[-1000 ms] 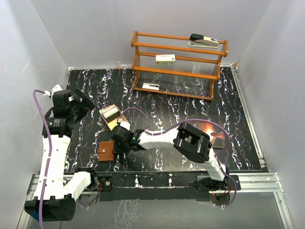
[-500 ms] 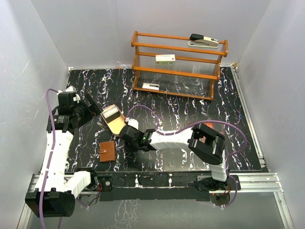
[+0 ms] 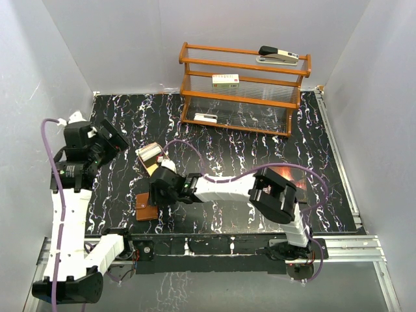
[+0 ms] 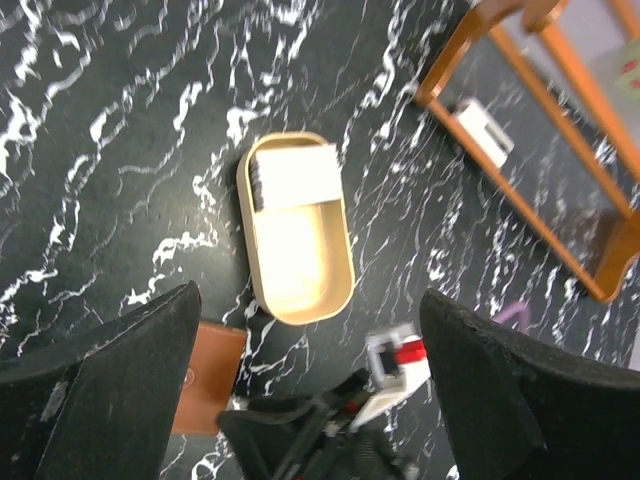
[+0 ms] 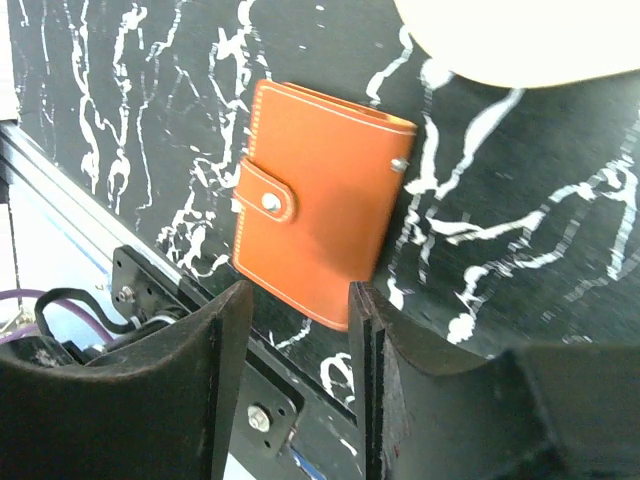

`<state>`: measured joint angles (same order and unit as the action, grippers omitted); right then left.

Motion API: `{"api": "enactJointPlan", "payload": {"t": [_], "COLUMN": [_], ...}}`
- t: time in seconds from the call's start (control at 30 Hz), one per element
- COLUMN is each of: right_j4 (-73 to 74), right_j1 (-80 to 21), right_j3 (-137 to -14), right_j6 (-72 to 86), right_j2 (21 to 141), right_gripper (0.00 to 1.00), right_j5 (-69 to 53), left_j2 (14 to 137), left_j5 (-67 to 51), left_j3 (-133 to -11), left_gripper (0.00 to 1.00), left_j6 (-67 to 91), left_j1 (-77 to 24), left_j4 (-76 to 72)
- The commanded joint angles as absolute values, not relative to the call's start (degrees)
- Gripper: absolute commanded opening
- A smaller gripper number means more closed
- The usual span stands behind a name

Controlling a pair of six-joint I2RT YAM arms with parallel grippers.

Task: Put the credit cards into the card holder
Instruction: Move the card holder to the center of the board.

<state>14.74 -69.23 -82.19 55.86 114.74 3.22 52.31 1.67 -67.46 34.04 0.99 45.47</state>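
Card holder [image 5: 320,225] closed, strap snapped, flat on bench at near edge, toward left corner. My right end effector [image 5: 298,300] just above it, fingers part-way apart, gripping nothing. Holder straight below, long axis roughly near-to-far. Right arm much nearer. Left end effector [image 4: 310,295] wide apart, empty, over tan tray [image 4: 295,260] farther back.

White-walled booth, black marbled tabletop [image 3: 260,156].

Shut in by plain white walls [image 3: 130,45] left, right and far beyond the right pincer [image 3: 154,196]. Veined in white and faint purple all around it. Well beyond and to its right, against the back wall, an orange-brown wooden rack [image 3: 244,65] in tiers. Just on its near side, silver aluminium rails [image 3: 351,246] along the table edge. Off to its right, a dark and orange book lying flat.
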Motion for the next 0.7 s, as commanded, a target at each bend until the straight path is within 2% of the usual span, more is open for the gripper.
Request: {"api": "enactJointPlan", "payload": {"t": [0.0, 0.1, 0.3, 0.5, 0.67], "right_j4": [14.7, 19.1, 17.7, 14.8, 20.8], "right_j1": [-71.1, -71.8, -72.2, -72.3, -72.2], "right_j3": [-90.5, -96.5, -102.8, -107.6, -112.8], "right_j6": [56.5, 56.2, 52.6, 49.8, 47.1], "right_j2": [118.7, 121.8, 126.8, 132.7, 137.2], "right_gripper": [0.44, 0.45, 0.45, 0.44, 0.43], "right_j5": [6.1, 8.5, 7.5, 2.8, 1.5], "left_j2": [50.9, 51.6, 52.6, 52.6, 52.4], "left_j5": [8.3, 10.6, 12.0, 12.8, 13.7], "left_j3": [-76.3, -80.2, -84.4, -85.6, -84.0], "left_gripper": [0.9, 0.91, 0.93, 0.94, 0.95], "left_j6": [34.6, 34.9, 34.6, 34.2, 33.2], "left_j1": [0.9, 0.9, 0.4, -0.2, -0.9], "left_j4": [47.6, 48.7, 50.6, 51.0, 50.3]}}
